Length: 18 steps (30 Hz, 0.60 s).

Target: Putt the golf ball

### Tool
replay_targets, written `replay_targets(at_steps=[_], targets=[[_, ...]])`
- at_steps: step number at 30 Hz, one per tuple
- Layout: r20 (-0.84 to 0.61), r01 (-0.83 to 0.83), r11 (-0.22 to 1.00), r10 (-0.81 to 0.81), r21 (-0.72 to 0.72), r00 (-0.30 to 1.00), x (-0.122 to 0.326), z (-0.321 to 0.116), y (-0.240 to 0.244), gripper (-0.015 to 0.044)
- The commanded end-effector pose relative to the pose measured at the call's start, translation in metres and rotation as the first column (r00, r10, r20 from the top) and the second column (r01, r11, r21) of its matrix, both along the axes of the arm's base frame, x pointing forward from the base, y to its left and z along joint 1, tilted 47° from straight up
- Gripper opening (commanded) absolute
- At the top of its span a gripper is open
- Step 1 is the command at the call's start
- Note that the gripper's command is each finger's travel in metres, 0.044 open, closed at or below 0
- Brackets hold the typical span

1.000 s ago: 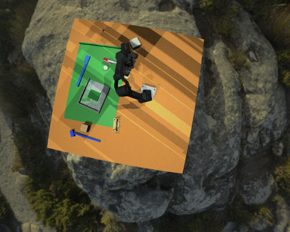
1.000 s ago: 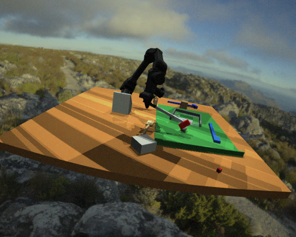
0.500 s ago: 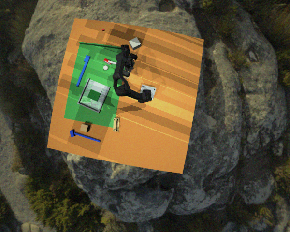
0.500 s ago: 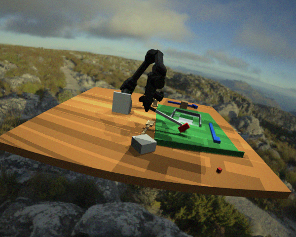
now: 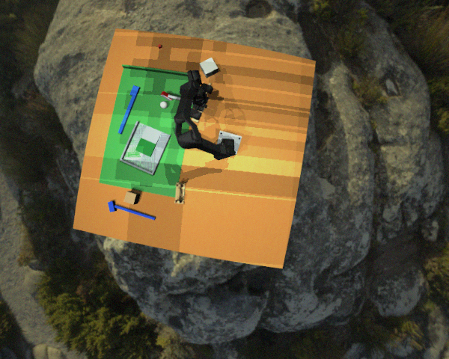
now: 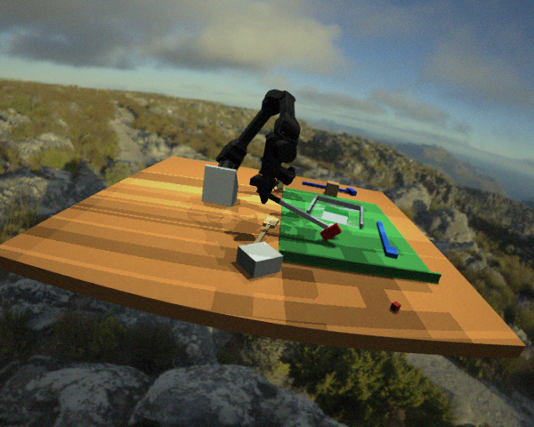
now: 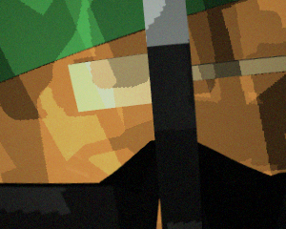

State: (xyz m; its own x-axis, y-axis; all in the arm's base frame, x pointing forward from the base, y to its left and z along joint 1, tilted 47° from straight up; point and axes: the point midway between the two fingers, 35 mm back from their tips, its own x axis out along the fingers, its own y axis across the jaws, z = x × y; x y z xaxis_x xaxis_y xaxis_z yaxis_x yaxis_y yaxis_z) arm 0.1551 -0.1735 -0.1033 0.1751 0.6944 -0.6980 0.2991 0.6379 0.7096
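The pick-up looks done: the hand (image 6: 268, 191) is pinching the dark grip end of the red putter (image 6: 303, 216), whose grey shaft slants down and away over the green mat (image 6: 359, 257) to the red head (image 6: 330, 231), which sits low over the turf. From above, the head (image 5: 165, 95) lies just beside the ball (image 5: 163, 105), on the side away from the ramp; whether they touch is too fine to tell. In the side view the ball is hidden, probably behind the head. The grey framed ramp (image 5: 131, 148) with its small raised green (image 5: 146, 146) stands further along the mat, and nothing rests on it. So the stroke itself remains, as does the ball's climb and its settling on top.
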Motion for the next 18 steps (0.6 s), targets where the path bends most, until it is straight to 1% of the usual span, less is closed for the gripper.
replay_targets(at_steps=[1, 9, 18], targets=[[0.001, 0.001, 1.0, -0.001, -0.001, 1.0, 0.0, -0.002, -0.002, 0.0], [0.003, 0.011, 1.0, -0.011, 0.003, 1.0, -0.008, -0.022, -0.016, 0.0], [0.0, 0.013, 1.0, -0.013, 0.011, 1.0, -0.009, -0.021, -0.013, 0.0]])
